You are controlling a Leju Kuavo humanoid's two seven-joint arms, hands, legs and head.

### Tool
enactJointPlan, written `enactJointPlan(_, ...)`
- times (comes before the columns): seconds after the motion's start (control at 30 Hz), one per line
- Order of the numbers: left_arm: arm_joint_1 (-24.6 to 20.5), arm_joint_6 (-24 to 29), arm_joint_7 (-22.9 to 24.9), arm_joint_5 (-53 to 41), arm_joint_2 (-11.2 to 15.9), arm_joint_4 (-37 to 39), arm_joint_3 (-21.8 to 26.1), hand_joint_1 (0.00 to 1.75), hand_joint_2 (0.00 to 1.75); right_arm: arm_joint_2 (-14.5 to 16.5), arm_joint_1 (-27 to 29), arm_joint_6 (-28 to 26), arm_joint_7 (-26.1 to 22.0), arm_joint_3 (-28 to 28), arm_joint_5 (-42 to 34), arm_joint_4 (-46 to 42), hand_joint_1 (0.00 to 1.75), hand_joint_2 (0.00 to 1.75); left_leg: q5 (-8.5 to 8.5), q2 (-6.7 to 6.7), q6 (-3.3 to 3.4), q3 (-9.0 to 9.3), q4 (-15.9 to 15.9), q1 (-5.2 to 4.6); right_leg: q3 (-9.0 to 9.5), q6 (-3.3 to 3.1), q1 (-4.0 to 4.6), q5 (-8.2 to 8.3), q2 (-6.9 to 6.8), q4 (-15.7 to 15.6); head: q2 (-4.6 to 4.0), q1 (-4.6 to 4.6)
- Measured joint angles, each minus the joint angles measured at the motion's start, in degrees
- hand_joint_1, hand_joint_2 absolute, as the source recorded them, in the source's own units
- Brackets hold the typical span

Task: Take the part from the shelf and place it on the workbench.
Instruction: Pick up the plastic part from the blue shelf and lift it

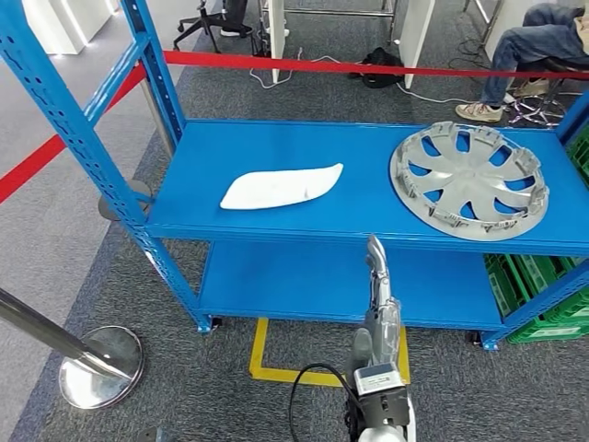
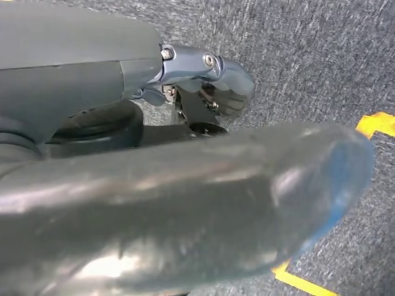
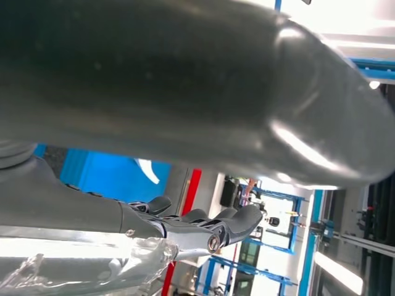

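A white, elongated curved part (image 1: 282,187) lies on the top board of the blue shelf (image 1: 361,216), left of centre. A silver wheel cover (image 1: 468,180) lies flat on the same board at the right. My right hand (image 1: 377,276) is raised in front of the shelf's front edge, between the two parts and above board level, with its fingers stretched out and nothing in them. In the right wrist view its fingers (image 3: 210,225) point up past the shelf, and the white part (image 3: 148,171) shows beside them. My left hand (image 2: 186,185) hangs over the grey carpet, holding nothing.
Red barrier tape (image 1: 347,66) runs behind the shelf. A metal stanchion base (image 1: 100,366) stands on the floor at the left. Green crates (image 1: 548,295) sit at the shelf's lower right. A yellow floor mark (image 1: 278,373) lies before the shelf. A person (image 1: 535,46) sits at the far right.
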Motion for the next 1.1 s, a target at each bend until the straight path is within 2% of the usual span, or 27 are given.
enactJointPlan(0.1, 0.0, 0.1, 0.1, 0.0, -0.1, 0.0, 0.0, 0.0, 0.0, 0.0, -0.1, 0.0, 0.0, 0.0, 0.0, 0.0, 0.0, 0.0, 0.55, -0.03, 1.34, 0.19, -0.7, -0.04, -0.14, 1.08, 0.03, -0.38, -0.04, -0.1, 0.0, -0.06)
enactJointPlan(0.13, 0.0, 0.1, 0.1, 0.0, -0.1, 0.0, 0.0, 0.0, 0.0, 0.0, -0.1, 0.0, 0.0, 0.0, 0.0, 0.0, 0.0, 0.0, 0.72, -0.02, 1.72, 0.24, -0.8, 0.03, -0.34, 1.39, -0.02, -1.0, -0.09, 0.6, 0.0, 0.02)
enactJointPlan(0.17, 0.0, 0.1, 0.1, 0.0, -0.1, 0.0, 0.0, 0.0, 0.0, 0.0, -0.2, 0.0, 0.0, 0.0, 0.0, 0.0, 0.0, 0.0, 0.86, -0.01, 2.04, 0.27, -0.9, 0.12, -1.02, 1.64, -0.04, -2.23, -0.14, 2.3, 0.0, 0.16)
enactJointPlan(0.2, 0.0, 0.1, 0.2, 0.1, -0.1, 0.0, 0.0, 0.0, 0.0, 0.0, -0.2, 0.0, 0.0, 0.0, 0.0, 0.0, 0.0, 0.0, 0.9, 0.0, 2.24, 0.26, -0.9, 0.14, -2.33, 1.83, -0.05, -4.09, -0.18, 5.4, 0.0, 0.32)
enactJointPlan(0.27, 0.0, 0.2, 0.4, 0.1, -0.1, 0.0, 0.0, 0.0, 0.0, 0.0, -0.2, 0.0, 0.1, 0.0, 0.0, 0.0, 0.0, 0.0, 0.84, 0.01, 2.46, 0.22, -0.9, 0.04, -5.81, 2.02, -0.05, -7.81, -0.2, 12.9, 0.0, 0.54)
enactJointPlan(0.3, 0.0, 0.2, 0.4, 0.1, -0.1, 0.0, 0.0, 0.0, 0.0, 0.0, -0.1, 0.0, 0.1, 0.0, 0.0, 0.0, 0.0, 0.0, 0.81, 0.01, 2.51, 0.23, -0.9, -0.01, -6.99, 2.04, -0.05, -8.57, -0.2, 15.4, 0.0, 0.56)
enactJointPlan(0.33, 0.1, 0.2, 0.5, 0.1, -0.1, 0.0, 0.0, 0.0, 0.0, 0.0, -0.1, 0.0, 0.1, 0.0, 0.0, 0.0, 0.0, 0.0, 0.76, 0.0, 2.53, 0.29, -0.9, -0.04, -7.16, 2.01, -0.05, -8.13, -0.2, 15.7, 0.0, 0.57)
enactJointPlan(0.37, 0.1, 0.2, 0.5, 0.1, -0.1, 0.0, 0.0, 0.0, 0.0, 0.0, -0.1, 0.0, 0.1, 0.0, 0.0, 0.0, 0.0, 0.0, 0.72, -0.04, 2.52, 0.38, -0.9, -0.05, -6.2, 1.91, -0.05, -6.66, -0.2, 13.8, 0.0, 0.57)
enactJointPlan(0.43, 0.1, 0.2, 0.8, 0.3, -0.1, 0.0, 0.0, 0.0, 0.0, 0.0, -0.2, 0.0, 0.1, 0.0, 0.0, 0.1, 0.0, 0.0, 0.54, -0.16, 2.26, 0.64, -0.8, -0.09, -2.23, 1.66, -0.03, -2.93, -0.24, 5.9, 0.0, 0.63)
enactJointPlan(0.47, 0.1, 0.1, 1.0, 0.4, -0.1, 0.0, 0.0, 0.0, 0.0, 0.0, -0.2, 0.0, 0.1, 0.0, 0.0, 0.1, 0.0, 0.0, 0.4, -0.21, 2.0, 0.73, -0.8, -0.17, -0.49, 1.45, -0.01, -1.72, -0.22, 2.6, 0.0, 0.66)
enactJointPlan(0.5, 0.1, 0.1, 1.1, 0.5, -0.1, 0.0, 0.0, 0.0, 0.0, 0.0, -0.3, 0.0, 0.1, 0.0, 0.0, 0.1, 0.0, 0.0, 0.17, -0.26, 1.67, 0.76, -0.9, -0.26, 0.52, 1.18, 0.05, -1.27, -0.19, 0.5, 0.0, 0.66)
enactJointPlan(0.53, 0.1, 0.0, 1.1, 0.6, -0.1, 0.0, 0.0, 0.0, 0.0, 0.0, -0.3, 0.0, 0.1, 0.0, 0.0, 0.1, 0.0, 0.0, -0.13, -0.27, 1.28, 0.79, -1.0, -0.32, 0.78, 0.81, 0.17, -1.47, -0.13, -0.1, 0.0, 0.67)
enactJointPlan(0.6, 0.0, -0.1, 1.1, 0.6, -0.1, 0.0, 0.0, 0.0, 0.0, 0.0, -0.2, 0.0, 0.1, 0.1, 0.0, 0.0, 0.0, 0.0, -0.74, -0.26, 0.53, 1.07, -1.3, -0.23, 1.0, -0.12, 0.18, -1.97, 0.07, -0.3, 0.0, 0.65)
enactJointPlan(0.67, -0.1, -0.3, 1.1, 0.6, -0.1, 0.0, 0.0, 0.0, 0.0, 0.0, -0.2, 0.0, 0.1, 0.1, 0.0, 0.0, 0.0, 0.0, -1.74, -0.19, -0.08, 0.75, 0.5, -0.18, 1.97, -0.85, -0.03, -2.28, 0.11, -0.6, -0.01, 0.33)
enactJointPlan(0.7, -0.1, -0.3, 1.1, 0.6, -0.1, 0.0, 0.0, 0.0, 0.0, 0.0, -0.1, 0.0, 0.1, 0.1, 0.0, 0.0, 0.0, 0.0, -2.8, -0.15, -0.31, -0.45, 3.2, -0.16, 2.6, -1.08, -0.14, -2.4, 0.06, -0.7, -0.01, 0.11)
enactJointPlan(0.77, 0.0, -0.2, 1.1, 0.7, 0.0, 0.0, 0.0, 0.0, 0.0, 0.0, -0.1, 0.0, 0.1, 0.1, 0.0, 0.1, 0.0, 0.0, -5.54, -0.12, -0.63, -5.12, 11.0, -0.16, 3.58, -1.34, -0.04, -3.1, -0.07, -0.7, -0.01, -0.27)
enactJointPlan(0.8, 0.1, -0.2, 1.1, 0.8, 0.0, 0.0, 0.0, 0.0, 0.0, 0.0, -0.1, 0.0, 0.1, 0.1, 0.0, 0.1, 0.0, 0.0, -6.05, -0.12, -0.65, -7.4, 14.0, -0.17, 4.07, -1.4, 0.01, -3.55, -0.03, -0.7, -0.01, -0.27)
enactJointPlan(0.83, 0.2, -0.2, 1.1, 0.8, 0.0, 0.0, 0.0, 0.0, 0.0, 0.0, -0.1, 0.0, 0.1, 0.1, 0.0, 0.1, 0.0, 0.0, -5.4, -0.12, -0.58, -8.83, 15.2, -0.21, 4.63, -1.4, 0.05, -4.07, 0.04, -0.7, 0.0, -0.31)
enactJointPlan(0.87, 0.3, -0.1, 1.1, 0.8, 0.0, 0.0, 0.0, 0.0, 0.0, 0.0, -0.1, 0.0, 0.1, 0.1, 0.0, 0.1, 0.0, 0.0, -3.52, -0.12, -0.42, -9.12, 14.2, -0.26, 5.35, -1.34, 0.08, -4.65, 0.11, -0.7, 0.0, -0.31)
enactJointPlan(0.93, 0.3, -0.1, 1.1, 0.8, 0.0, 0.0, 0.0, 0.0, 0.0, 0.0, -0.1, 0.0, 0.1, 0.1, 0.0, 0.1, 0.0, 0.0, 2.12, -0.1, 0.19, -6.92, 7.1, -0.46, 7.01, -1.03, 0.06, -5.9, 0.2, -0.7, 0.0, -0.32)
enactJointPlan(0.97, 0.3, -0.1, 1.1, 0.8, 0.0, 0.0, 0.0, 0.0, 0.0, 0.0, -0.1, 0.0, 0.1, 0.1, 0.0, 0.1, 0.0, 0.0, 4.07, -0.07, 0.57, -5.54, 3.7, -0.61, 7.7, -0.76, 0.14, -6.59, 0.26, -0.7, 0.0, -0.31)
enactJointPlan(1.0, 0.3, -0.1, 1.1, 0.8, 0.0, 0.0, 0.0, 0.0, 0.0, 0.0, -0.1, 0.0, 0.1, 0.1, 0.0, 0.1, 0.0, 0.0, 5.08, -0.05, 0.93, -4.55, 1.4, -0.78, 8.22, -0.47, 0.18, -7.11, 0.29, -0.8, 0.0, -0.29)
enactJointPlan(1.1, 0.2, 0.3, 1.2, 0.8, 0.0, 0.0, 0.0, 0.0, 0.0, 0.0, -0.3, 0.0, 0.1, 0.1, 0.0, 0.1, 0.0, 0.0, 4.42, -0.03, 1.88, -3.79, 0.2, -0.96, 9.3, 0.36, 0.23, -7.92, 0.33, -2.1, 0.0, -0.28)
